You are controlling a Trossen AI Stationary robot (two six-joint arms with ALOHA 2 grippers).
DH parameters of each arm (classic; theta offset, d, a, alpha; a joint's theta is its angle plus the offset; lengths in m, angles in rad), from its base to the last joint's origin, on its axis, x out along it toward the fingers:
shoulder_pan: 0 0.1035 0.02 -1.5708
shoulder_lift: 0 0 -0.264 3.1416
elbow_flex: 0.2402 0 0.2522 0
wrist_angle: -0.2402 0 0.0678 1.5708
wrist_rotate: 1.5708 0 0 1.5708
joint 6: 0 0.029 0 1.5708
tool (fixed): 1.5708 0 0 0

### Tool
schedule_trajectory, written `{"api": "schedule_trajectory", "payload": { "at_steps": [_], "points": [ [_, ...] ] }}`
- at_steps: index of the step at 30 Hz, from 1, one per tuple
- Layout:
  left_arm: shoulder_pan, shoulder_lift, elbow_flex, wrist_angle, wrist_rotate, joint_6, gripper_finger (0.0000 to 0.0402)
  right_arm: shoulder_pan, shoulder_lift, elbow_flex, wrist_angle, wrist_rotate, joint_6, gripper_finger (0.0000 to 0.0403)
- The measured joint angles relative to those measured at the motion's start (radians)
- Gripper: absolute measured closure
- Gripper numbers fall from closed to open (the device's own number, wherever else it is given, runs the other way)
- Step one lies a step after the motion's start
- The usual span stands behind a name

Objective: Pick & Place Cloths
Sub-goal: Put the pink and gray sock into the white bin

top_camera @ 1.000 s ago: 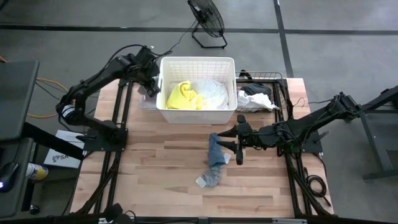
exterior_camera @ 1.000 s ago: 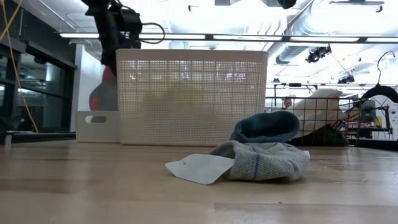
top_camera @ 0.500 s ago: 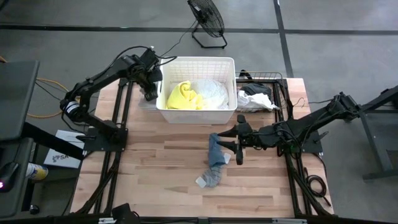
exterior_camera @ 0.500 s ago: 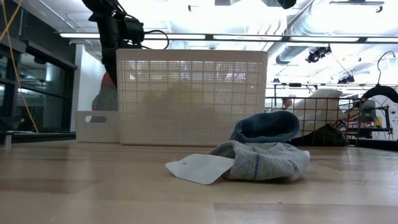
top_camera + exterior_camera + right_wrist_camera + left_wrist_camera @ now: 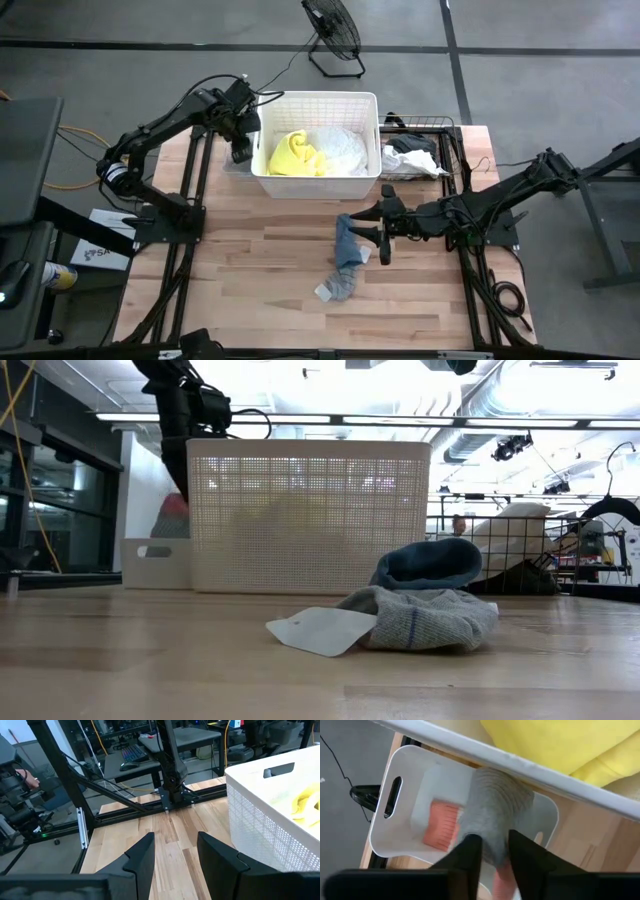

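Step in hand: we judge this to be the drop-off of a grey cloth (image 5: 492, 815) into the small white bin (image 5: 415, 795) that sits just beside the big white basket (image 5: 318, 100), at its left end.
Left gripper: our left gripper (image 5: 492, 852) hangs over the small bin; in the left wrist view its fingers stand slightly apart with the grey cloth just in front of the tips, so we read it as open, with no clamp on the fabric.
Grey cloth: it is just falling into the small bin, beside a pinkish-red item (image 5: 441, 823) on the bin floor.
Right gripper: our right gripper (image 5: 384, 230) waits high over the desk (image 5: 260, 290), fingers parted on nothing, well above the blue-grey cloth (image 5: 347, 262).
Other cloths: a yellow cloth (image 5: 296, 153) and a white cloth (image 5: 340, 148) lie in the big basket; more dark and white fabric sits in the wire basket (image 5: 445, 125) to the right.
Next move: we think the left arm needs to lift clear of the bin without snagging the grey cloth, and the blue-grey cloth on the desk, a loose heap with a white tag, calls for a low pinch on a raised fold.
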Motion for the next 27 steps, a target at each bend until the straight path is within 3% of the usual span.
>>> {"api": "schedule_trajectory", "payload": {
  "at_steps": [7, 21, 27],
  "points": [
    [0.000, -0.003, 0.000, -0.008, -0.002, -0.028, 0.0238, 0.000, 0.000, 0.000, 0.000, 0.000, 0.000, 0.0263],
    [0.000, -0.148, 0.000, 0.047, -0.180, -0.056, 0.0233, 0.000, 0.000, 0.000, 0.000, 0.000, 0.001, 0.0263],
    [0.000, -0.216, 0.000, 0.056, -0.125, -0.107, 0.0233, 0.000, 0.000, 0.000, 0.000, 0.000, 0.004, 0.0263]
  ]
}}
